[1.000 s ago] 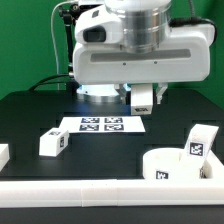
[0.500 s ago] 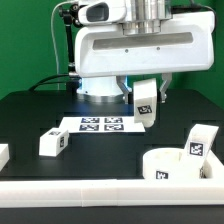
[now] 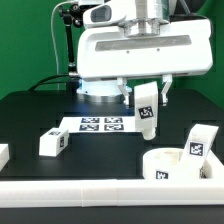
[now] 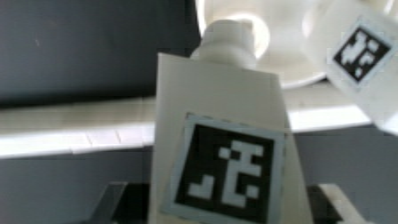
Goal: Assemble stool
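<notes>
My gripper (image 3: 147, 98) is shut on a white stool leg (image 3: 147, 112) that hangs above the table, tag facing the camera, just right of the marker board (image 3: 103, 125). In the wrist view the same leg (image 4: 222, 110) fills the middle between my fingers (image 4: 118, 200), its round peg end pointing toward the seat (image 4: 294, 40). The round white seat (image 3: 172, 165) lies at the front right of the exterior view. A second leg (image 3: 201, 143) stands at its right side and also shows in the wrist view (image 4: 365, 50). A third leg (image 3: 53, 142) lies on the left.
A long white rail (image 3: 100, 200) runs along the table's front edge and crosses the wrist view (image 4: 71, 130). A small white piece (image 3: 3, 155) sits at the exterior view's left edge. The arm's white base (image 3: 100, 92) stands behind the marker board.
The held leg has turned and moved slightly toward the exterior view's right, closer to the seat; more of it shows below the hand. The grip is unchanged.
</notes>
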